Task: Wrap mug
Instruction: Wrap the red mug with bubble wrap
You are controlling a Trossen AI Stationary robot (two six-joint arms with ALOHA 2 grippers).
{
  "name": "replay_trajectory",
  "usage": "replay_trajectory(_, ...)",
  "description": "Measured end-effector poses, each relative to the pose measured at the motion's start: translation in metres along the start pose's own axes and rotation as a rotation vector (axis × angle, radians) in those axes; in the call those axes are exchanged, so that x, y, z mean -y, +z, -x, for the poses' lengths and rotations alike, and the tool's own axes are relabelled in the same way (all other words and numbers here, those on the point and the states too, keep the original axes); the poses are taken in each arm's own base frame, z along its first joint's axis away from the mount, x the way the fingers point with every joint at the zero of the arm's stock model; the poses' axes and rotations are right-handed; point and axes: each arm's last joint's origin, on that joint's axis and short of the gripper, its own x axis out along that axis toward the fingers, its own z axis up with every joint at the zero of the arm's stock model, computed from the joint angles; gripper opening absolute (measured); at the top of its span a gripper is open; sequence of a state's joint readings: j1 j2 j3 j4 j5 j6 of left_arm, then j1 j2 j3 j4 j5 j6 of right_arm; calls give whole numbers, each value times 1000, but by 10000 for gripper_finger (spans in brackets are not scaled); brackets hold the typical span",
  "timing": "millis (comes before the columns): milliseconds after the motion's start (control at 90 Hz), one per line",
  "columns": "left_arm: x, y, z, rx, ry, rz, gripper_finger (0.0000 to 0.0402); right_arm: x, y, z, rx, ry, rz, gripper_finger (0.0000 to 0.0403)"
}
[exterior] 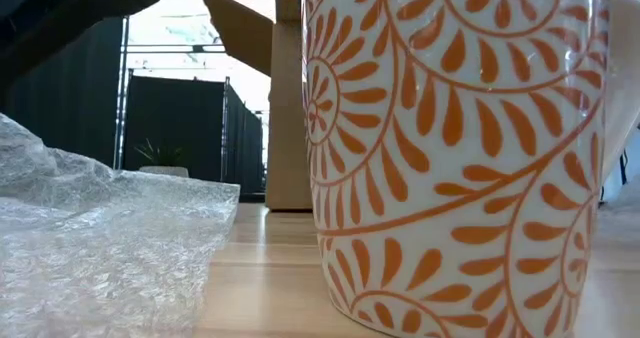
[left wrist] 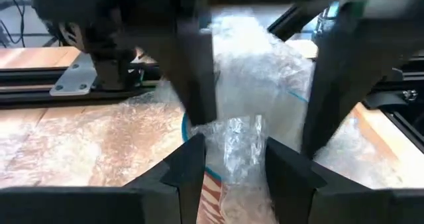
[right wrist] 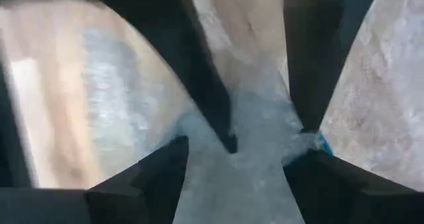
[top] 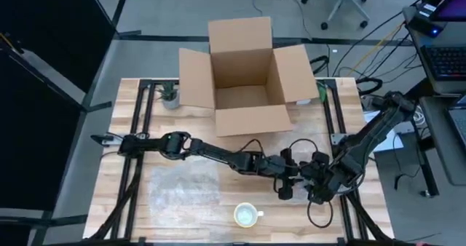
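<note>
Viewed from above, both arms are meeting over the right half of the wooden table (top: 124, 195). The left gripper (top: 285, 179) is reaching in from the left and the right gripper (top: 317, 182) from the right, the two almost touching. Between them a bundle of bubble wrap (left wrist: 242, 134) is being held: in the left wrist view the left fingers (left wrist: 189, 168) are closing on a twisted strand of it, with the other arm's fingers gripping the same film just beyond. The right wrist view is showing its fingers (right wrist: 165, 171) pinching film as well.

The mug (top: 247, 215), white with an orange leaf pattern, is standing upright and unwrapped at the near edge of the table, near and left of the grippers, apart from both. A flat sheet of bubble wrap (top: 183, 188) is lying to its left, edge lifting slightly. An open cardboard box (top: 244, 78) is occupying the far edge, leaving bare wood between box and arms. A small potted plant (top: 170, 94) is sitting left of the box.
</note>
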State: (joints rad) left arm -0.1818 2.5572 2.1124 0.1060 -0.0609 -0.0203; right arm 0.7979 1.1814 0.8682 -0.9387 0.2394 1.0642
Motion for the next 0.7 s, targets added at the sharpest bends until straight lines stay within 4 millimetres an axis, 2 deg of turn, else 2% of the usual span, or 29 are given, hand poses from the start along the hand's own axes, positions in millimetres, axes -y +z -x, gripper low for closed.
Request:
replay_trajectory(222, 0, 0, 0, -1, 1, 0, 127, 0, 10, 37, -15, 1, 5, 226)
replay_trajectory(378, 2, -1, 0, -5, -1, -2, 127, -10, 14, 57, -4, 85, -19, 226)
replay_trajectory(700, 2, -1, 0, -8, 0, -3, 127, -24, -14, 57, -103, 73, -24, 226)
